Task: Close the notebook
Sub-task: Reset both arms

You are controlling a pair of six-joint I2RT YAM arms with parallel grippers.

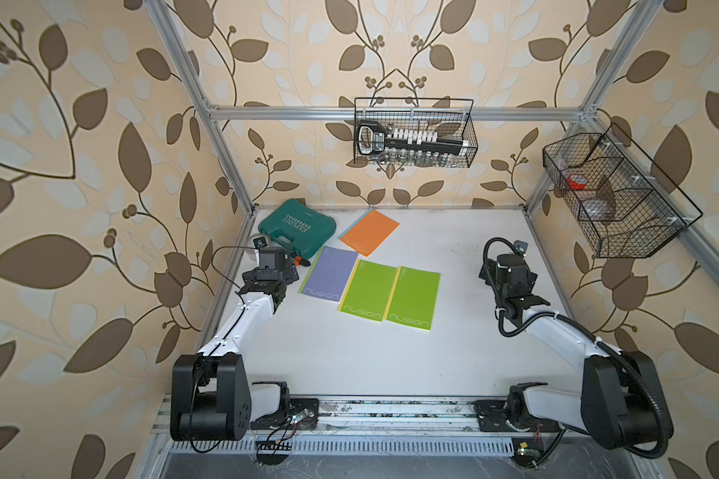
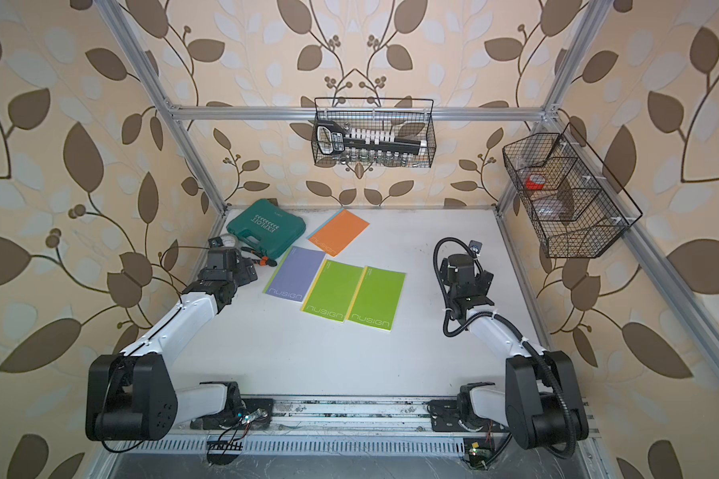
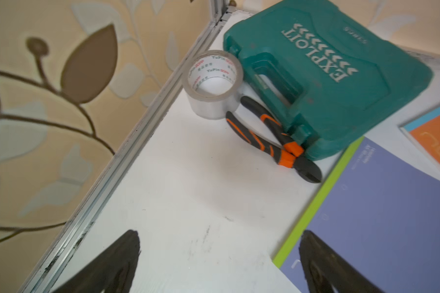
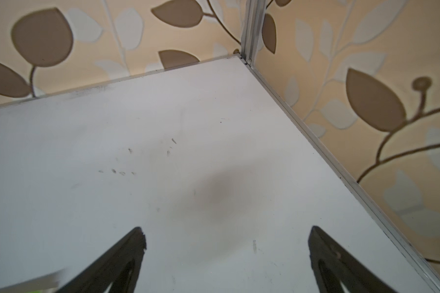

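Our left end effector (image 3: 219, 236) and right end effector (image 4: 226, 230) both hang spread and empty, off to either side, we judge because closing is done: the green notebook (image 1: 414, 299) lies shut, flat mid-worktop (image 1: 391, 365), just beside its green twin (image 1: 368, 290)

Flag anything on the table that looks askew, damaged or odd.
Nothing looks spilled or damaged. The orange notebook lies turned at a different angle from the purple notebook next to it. The pliers lie pressed against the tool case, beside the tape roll.
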